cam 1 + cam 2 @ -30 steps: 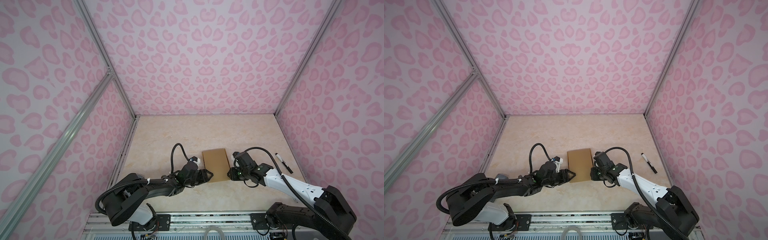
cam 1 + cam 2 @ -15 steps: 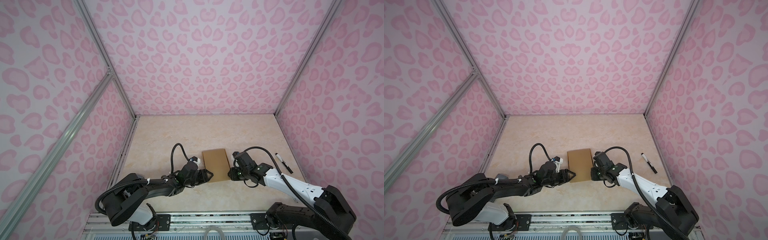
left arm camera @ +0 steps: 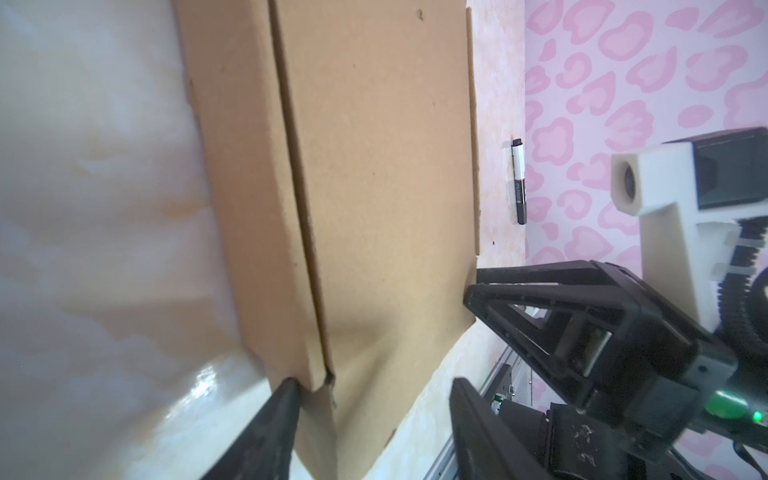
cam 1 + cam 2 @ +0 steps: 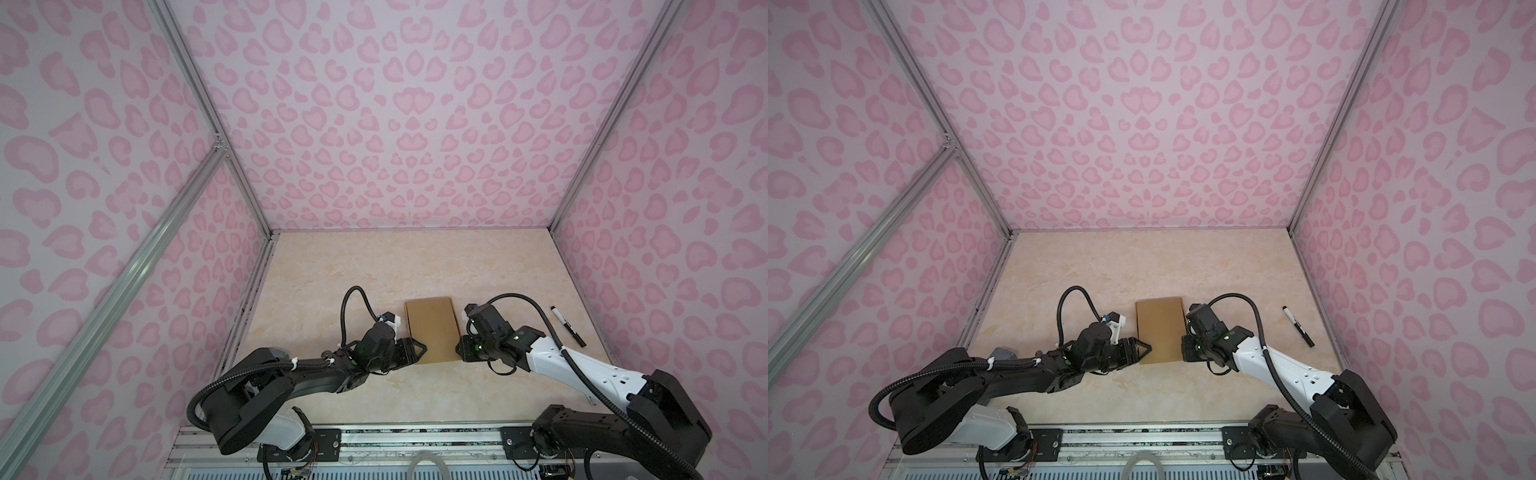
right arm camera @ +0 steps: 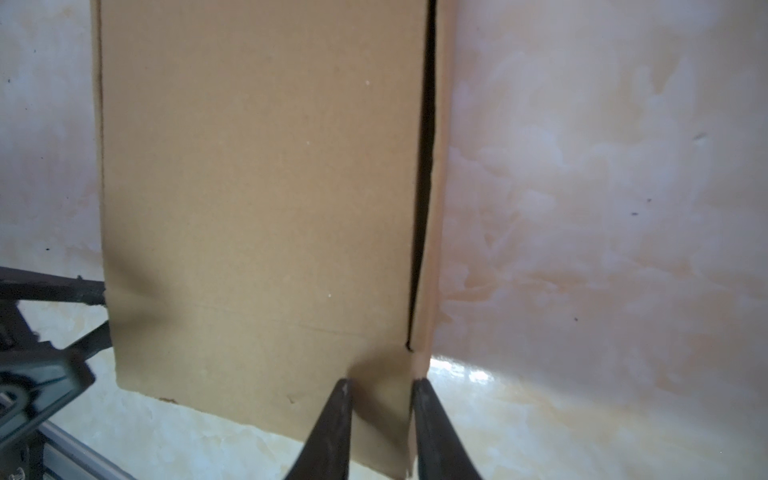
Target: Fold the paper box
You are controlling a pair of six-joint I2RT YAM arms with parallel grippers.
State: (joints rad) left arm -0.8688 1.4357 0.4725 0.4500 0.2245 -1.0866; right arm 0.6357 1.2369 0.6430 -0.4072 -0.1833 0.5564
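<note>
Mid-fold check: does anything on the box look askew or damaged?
Yes. On the paper box the top is not flush: a dark gap runs along the long edge that the right gripper pinches. The corner between the jaws of the left gripper looks creased and slightly crushed.

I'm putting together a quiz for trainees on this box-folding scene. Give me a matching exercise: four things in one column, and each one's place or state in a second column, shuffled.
Things:
1. paper box
2. marker pen
3. left gripper
4. right gripper

Places or states:
A. lies alone on the table, off to the right
B. narrow jaws pinching the box's near right corner
C. lies flat between the two grippers
D. wide jaws straddling the box's near left corner

Pairs: 1-C; 2-A; 3-D; 4-B
</note>
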